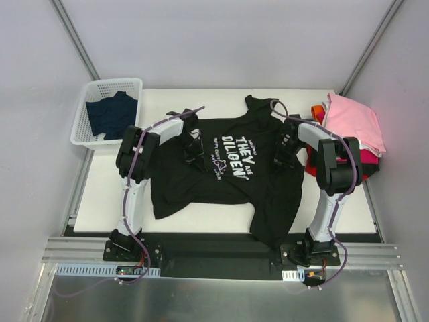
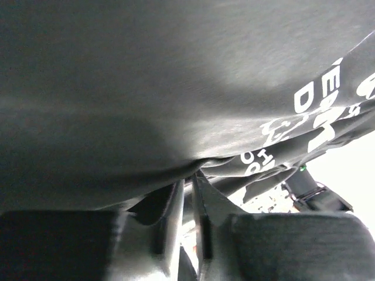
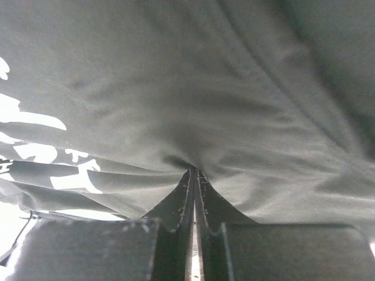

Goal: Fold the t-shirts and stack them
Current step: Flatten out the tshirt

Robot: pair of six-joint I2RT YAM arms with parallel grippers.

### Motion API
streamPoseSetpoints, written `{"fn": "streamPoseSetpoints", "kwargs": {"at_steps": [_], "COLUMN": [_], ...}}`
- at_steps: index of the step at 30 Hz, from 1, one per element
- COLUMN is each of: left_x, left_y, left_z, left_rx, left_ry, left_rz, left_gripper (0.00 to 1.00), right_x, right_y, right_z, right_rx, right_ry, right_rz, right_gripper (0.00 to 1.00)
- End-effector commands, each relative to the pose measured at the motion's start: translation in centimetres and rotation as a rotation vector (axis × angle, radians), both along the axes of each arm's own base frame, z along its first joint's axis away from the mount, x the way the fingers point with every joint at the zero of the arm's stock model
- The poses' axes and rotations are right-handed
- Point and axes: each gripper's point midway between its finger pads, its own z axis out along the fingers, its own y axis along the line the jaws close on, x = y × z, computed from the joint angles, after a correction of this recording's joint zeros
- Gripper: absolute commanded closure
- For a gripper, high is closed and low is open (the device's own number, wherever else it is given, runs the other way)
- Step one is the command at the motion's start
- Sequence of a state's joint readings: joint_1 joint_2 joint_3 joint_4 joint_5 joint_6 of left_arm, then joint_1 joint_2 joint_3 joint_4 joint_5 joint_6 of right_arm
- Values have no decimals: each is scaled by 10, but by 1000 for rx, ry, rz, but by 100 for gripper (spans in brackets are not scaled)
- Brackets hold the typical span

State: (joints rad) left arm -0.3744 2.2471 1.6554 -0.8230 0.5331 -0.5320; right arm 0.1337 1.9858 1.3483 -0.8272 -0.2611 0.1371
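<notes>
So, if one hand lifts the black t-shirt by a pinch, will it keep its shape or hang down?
Probably it hangs limp: where the right hand pinches it, the black t-shirt puckers into soft folds. One corner spills past the table edge. Pushing would likely bunch it rather than slide it whole.

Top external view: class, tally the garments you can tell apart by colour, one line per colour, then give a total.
black t-shirt: 1
navy garment, in the white basket: 1
pink garment: 1
orange garment: 1
red garment: 1
white garment: 1
Total: 6 told apart; the right-hand pile may hide more.
</notes>
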Motion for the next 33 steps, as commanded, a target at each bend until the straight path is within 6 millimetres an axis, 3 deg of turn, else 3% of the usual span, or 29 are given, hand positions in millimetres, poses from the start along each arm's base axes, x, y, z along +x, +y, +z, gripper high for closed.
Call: {"fn": "streamPoseSetpoints", "kwargs": {"at_steps": [1,2,3,4,5,6,7,11,12,15,16,18,19,21,22,25,28,33], "left_x": [-10,-7,-5,-1,7,11,13,19,15,-15,-37,-63,-90,-112,-134,-158,-164,-148], "left_y": [20,19,22,22,21,22,22,15,14,12,16,17,27,33,44,64,80,113], "left_z": [0,6,11,17,33,40,54,100,107,118,114,105,94,85,78,68,59,47], "left_rx": [109,107,126,130,127,138,131,89,79,72,85,106,124,134,148,192,232,249], "left_ry": [-23,-41,-55,-75,-121,-143,-165,-238,-237,-220,-195,-182,-143,-123,-105,-104,-92,-64], "left_rz": [-28,-24,-22,-19,-11,-8,-3,34,42,48,38,23,20,36,44,85,124,256], "left_gripper": [75,63,57,46,29,4,1,1,1,1,1,1,4,7,9,10,9,8], "right_x": [7,8,7,8,9,8,8,-4,-6,-23,-30,-34,-36,-40,-40,-45,-48,-47], "right_y": [5,7,11,12,13,16,17,21,21,20,18,18,19,24,27,39,55,72], "right_z": [18,25,30,35,46,52,57,74,81,75,70,64,61,57,58,59,59,54], "right_rx": [54,68,94,105,116,134,143,180,186,189,186,189,196,218,220,224,230,226], "right_ry": [-39,-59,-70,-86,-118,-133,-146,-168,-190,-178,-168,-166,-156,-144,-148,-142,-132,-103], "right_rz": [45,47,50,53,58,61,63,80,86,100,97,103,100,99,102,133,171,203], "right_gripper": [90,87,84,74,69,65,59,57,58,59,59,62,66,73,74,75,75,75]}}
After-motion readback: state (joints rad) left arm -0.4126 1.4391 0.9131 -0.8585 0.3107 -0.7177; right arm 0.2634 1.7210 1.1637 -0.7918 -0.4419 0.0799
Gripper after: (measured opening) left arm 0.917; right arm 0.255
